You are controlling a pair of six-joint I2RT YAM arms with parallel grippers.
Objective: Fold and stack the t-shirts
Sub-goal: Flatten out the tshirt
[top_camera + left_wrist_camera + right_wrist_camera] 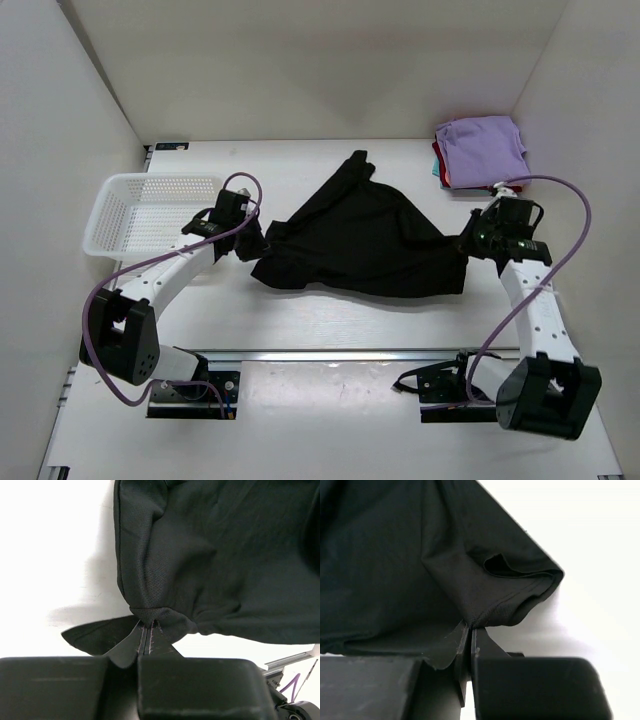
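You have the black t-shirt point(355, 240) in the middle of the white table point(330, 325). It lies crumpled and not flat, and one narrow part of it reaches toward the far wall.

Your left gripper point(148, 629) is at the left edge of the shirt. In the left wrist view its two fingers are pressed together, and a bunch of the black cloth is pinched between them. A small flap of cloth comes out at the left side of the fingers.

Your right gripper point(470, 630) is at the right edge of the shirt. Its fingers are also closed tight on the black fabric, just below a sleeve opening point(520, 570) with a stitched hem. Between the two grippers the shirt is stretched a little from side to side.

The folded t-shirts point(478, 152) are in the far right corner of the table, well apart from the black one. The lavender t-shirt point(485, 142) is on top, and red and teal edges show under it at its left side.

The white mesh basket point(100, 215) stands on the left of the table, just beside your left arm.
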